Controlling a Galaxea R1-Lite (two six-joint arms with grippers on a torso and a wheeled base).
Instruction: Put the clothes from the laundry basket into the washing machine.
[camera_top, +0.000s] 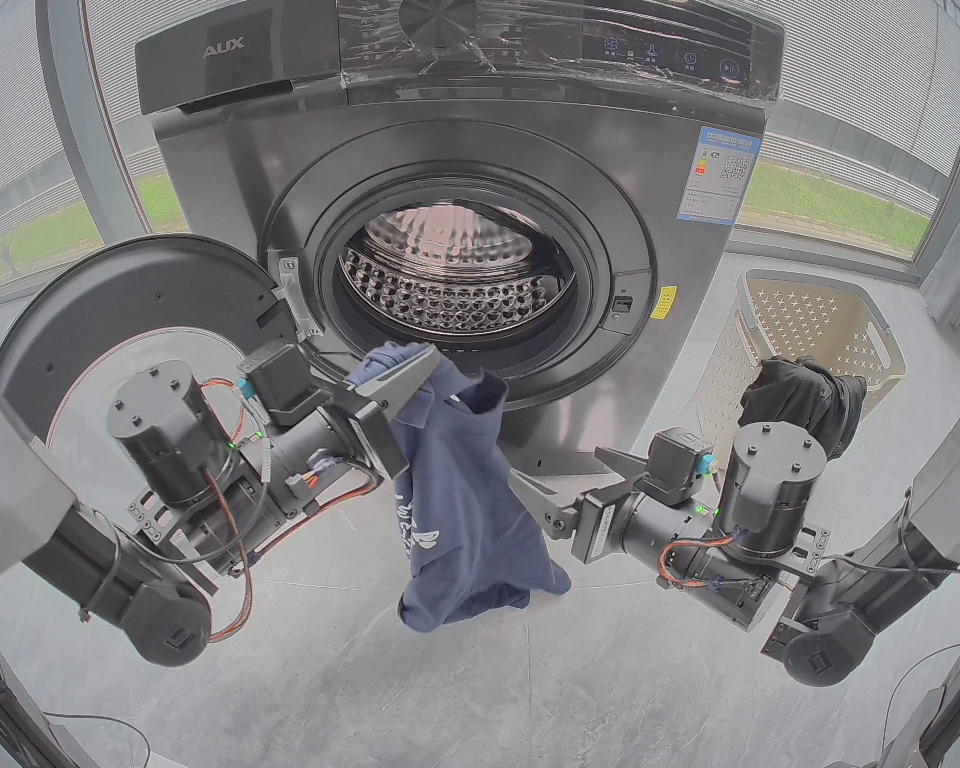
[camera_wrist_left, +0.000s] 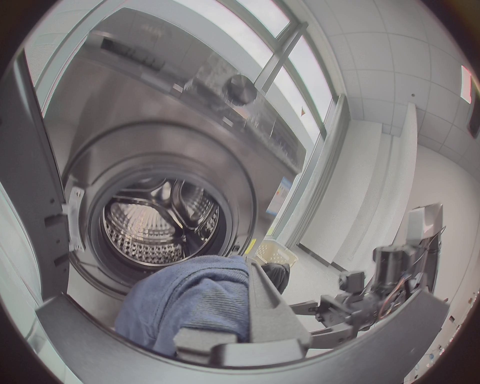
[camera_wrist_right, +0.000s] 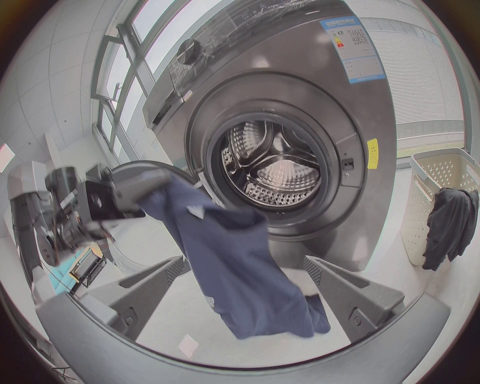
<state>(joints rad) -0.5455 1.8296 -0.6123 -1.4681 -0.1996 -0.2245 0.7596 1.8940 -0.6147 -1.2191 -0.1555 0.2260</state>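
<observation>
- Navy shirt (camera_top: 455, 500) is up off the floor (camera_top: 620, 690) now, hanging in front of the washing machine (camera_top: 640, 200), just below the round opening.
- My left claw (camera_top: 405, 375) has it pinched at the top, near the collar, fingers closed tight on a bunch of cloth; the rest drapes straight down, the hem close to the tiles.
- From the left wrist view I see the blue fabric (camera_wrist_left: 190, 300) bulging over the claw, with the steel drum (camera_wrist_left: 155, 225) straight ahead.
- Door (camera_top: 120, 300) is swung wide open to my left, behind the left arm.
- Right claw (camera_top: 555, 465) sits lower and to the right, fingers spread wide with nothing clamped between them. One fingertip is just beside the shirt's edge, and I cannot tell if it touches.
- The right wrist view puts the hanging shirt (camera_wrist_right: 240, 270) ahead of those open fingers, with the machine's opening beyond it.
- Laundry basket (camera_top: 880, 340) stands on the floor on the right, beside the machine.
- Black garment (camera_top: 800, 395) is slung over the basket's near rim, half inside and half out.
</observation>
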